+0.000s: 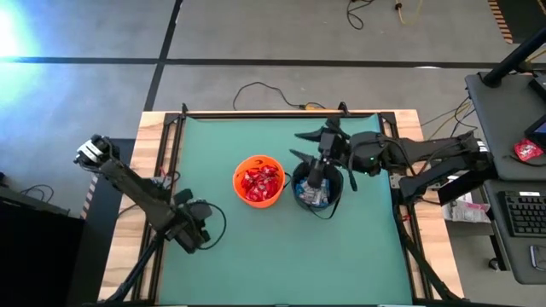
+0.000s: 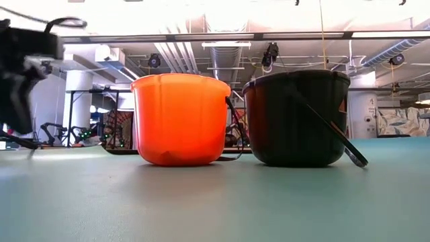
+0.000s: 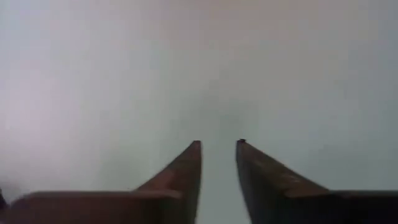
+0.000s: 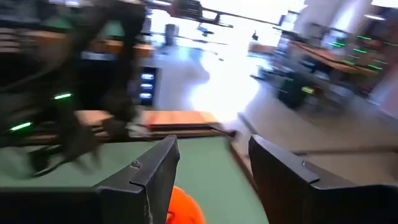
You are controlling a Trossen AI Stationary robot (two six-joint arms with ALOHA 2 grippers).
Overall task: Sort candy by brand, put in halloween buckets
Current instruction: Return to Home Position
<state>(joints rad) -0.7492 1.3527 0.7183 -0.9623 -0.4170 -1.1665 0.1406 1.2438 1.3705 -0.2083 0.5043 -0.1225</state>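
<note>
The orange bucket (image 1: 258, 181) (image 2: 180, 117) stands on its base at mid-table on the green mat, with red packets (image 1: 260, 182) inside. Right beside it, on its right, stands the black bucket (image 1: 317, 191) (image 2: 295, 117). It holds white-and-blue bars (image 1: 314, 197), and its thin handle (image 2: 336, 131) hangs down its side to the mat. My right gripper (image 1: 317, 170) (image 4: 214, 162) hovers above the black bucket, open, with nothing between its fingers. My left gripper (image 1: 192, 226) (image 3: 219, 144) is over bare mat near the front left, its fingers a small gap apart and holding nothing.
A raised frame (image 1: 256, 113) runs along the mat's far side, with a cable (image 1: 264, 89) on the floor beyond it. A desk with a keyboard (image 1: 522, 213) stands off the table's right side. Bare mat (image 1: 290, 256) lies in front of both buckets.
</note>
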